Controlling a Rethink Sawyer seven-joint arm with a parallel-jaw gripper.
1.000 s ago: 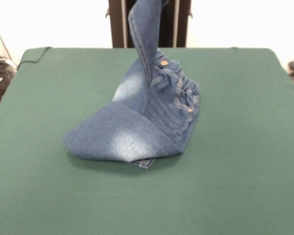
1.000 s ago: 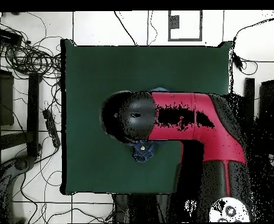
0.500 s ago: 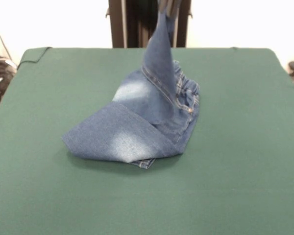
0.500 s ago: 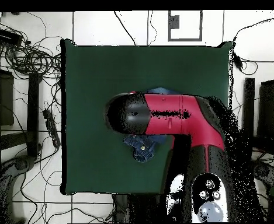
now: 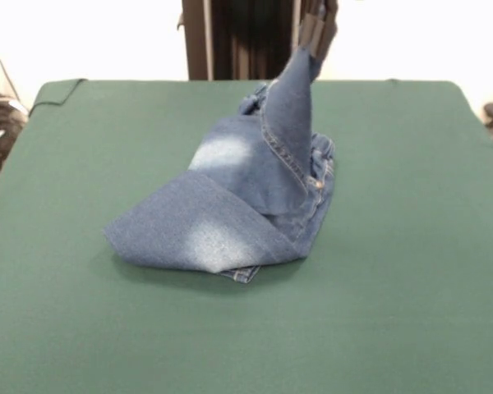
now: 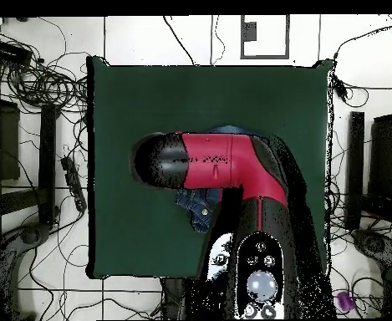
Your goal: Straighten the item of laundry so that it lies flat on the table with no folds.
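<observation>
Presently the pincer point(image 5: 315, 31) is clamped on one raised corner of the jeans point(image 5: 230, 217), whose bulk lies heaped below and slightly forward of it, mid-counter point(image 5: 411, 246). Judging by the thin pinch, denim could slip free and drop refolded. Bare green cloth lies on every side of the pincer, edges well away.

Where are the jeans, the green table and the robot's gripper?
jeans point(image 5: 218, 226), front view, on the folded leg lying flat.
green table point(image 5: 394, 271), front view, on bare cloth.
gripper point(image 5: 315, 31), front view, at the top edge, pinching the lifted denim.
</observation>
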